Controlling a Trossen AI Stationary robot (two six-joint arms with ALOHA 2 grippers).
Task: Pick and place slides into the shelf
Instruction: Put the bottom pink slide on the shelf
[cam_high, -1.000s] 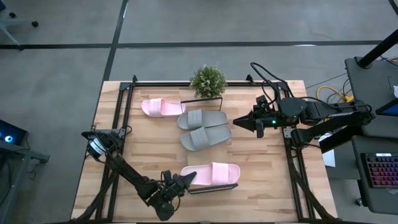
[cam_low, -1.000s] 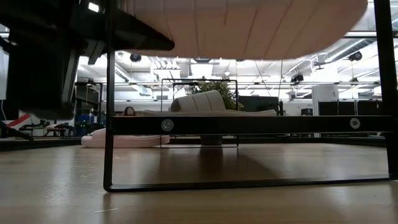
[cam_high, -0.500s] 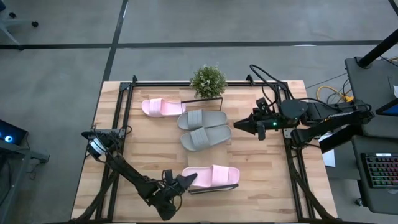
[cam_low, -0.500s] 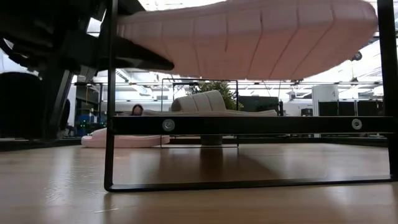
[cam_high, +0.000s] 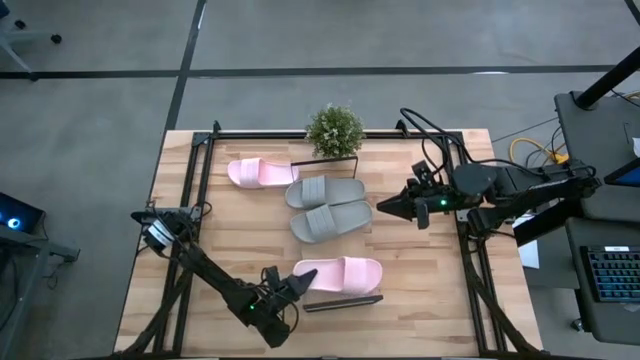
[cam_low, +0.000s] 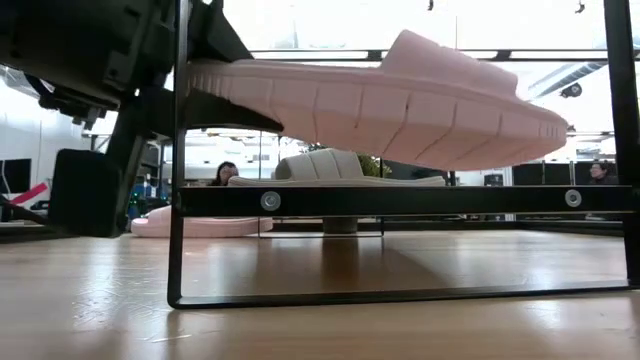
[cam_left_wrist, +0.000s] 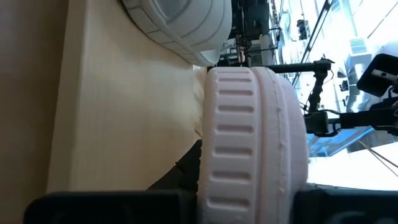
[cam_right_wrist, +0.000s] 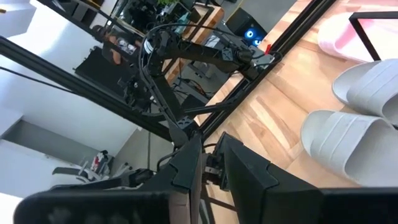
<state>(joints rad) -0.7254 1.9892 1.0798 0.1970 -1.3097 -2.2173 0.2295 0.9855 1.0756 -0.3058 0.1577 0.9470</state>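
A pale pink slide (cam_high: 340, 271) hangs in the air over the near end of the shelf (cam_high: 345, 301), sole down and strap up (cam_low: 440, 60). My left gripper (cam_high: 290, 288) is shut on its left end. Two grey slides (cam_high: 325, 190) (cam_high: 330, 221) lie side by side, soles down, on the shelf's board farther back. The second pink slide (cam_high: 260, 172) lies on the tabletop left of the shelf's far end. My right gripper (cam_high: 383, 208) hovers shut just right of the grey slides and touches nothing. My left gripper pinches the pink slide by its left end (cam_high: 303, 275) between its two fingers. The fingers come level from the table's left, along the slide's length. The slide is lifted clear and nearly level above the shelf's black wire rim (cam_low: 176, 200), with its ribbed sole (cam_left_wrist: 236, 124) facing the wrist camera.
A small potted plant (cam_high: 333, 130) stands at the shelf's far end, by a black wire frame. The table's black frame rails run along its left and right sides. Bare wood lies left of the shelf and near the table's near edge.
My left gripper has carried the pink slide down and a little toward the far edge; in the low view the slide has dropped from the top of the picture to just above the shelf's rim. My right gripper has drifted slightly toward the near edge.
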